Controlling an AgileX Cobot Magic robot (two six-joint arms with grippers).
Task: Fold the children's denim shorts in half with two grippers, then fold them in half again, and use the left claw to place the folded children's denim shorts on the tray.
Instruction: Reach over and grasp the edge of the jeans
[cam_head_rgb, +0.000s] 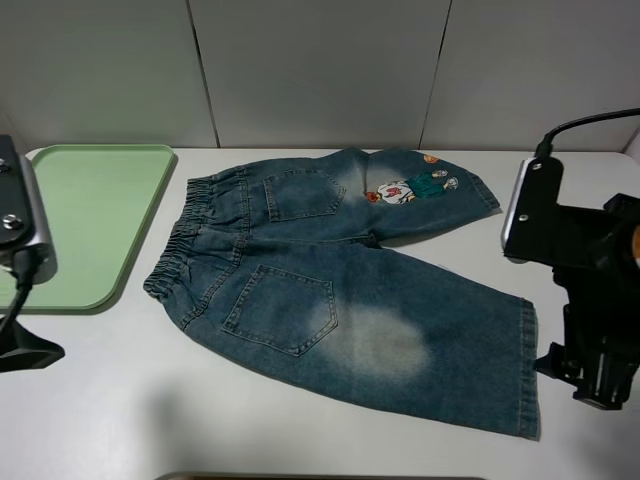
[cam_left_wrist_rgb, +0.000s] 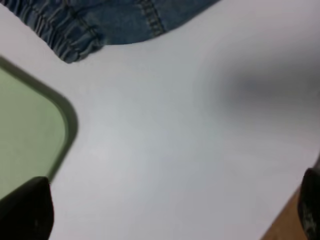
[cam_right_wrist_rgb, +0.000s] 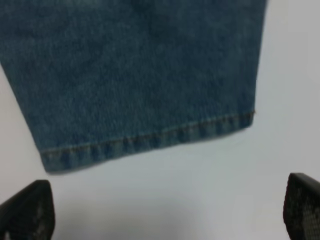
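Both jaws are spread and empty. Your right gripper (cam_right_wrist_rgb: 162, 210) has the leg hem (cam_right_wrist_rgb: 150, 140) of the children's denim shorts (cam_right_wrist_rgb: 140, 65) just ahead. Your left gripper (cam_left_wrist_rgb: 167, 205) has the waistband (cam_left_wrist_rgb: 75, 42) farther off, with the tray (cam_left_wrist_rgb: 25, 130) beside it. The first fold looks unstarted, so pinch hem and waistband next.

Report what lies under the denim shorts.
Only the white table shows around the children's denim shorts, which lie flat on it, beside the tray. The denim covers whatever is directly beneath.
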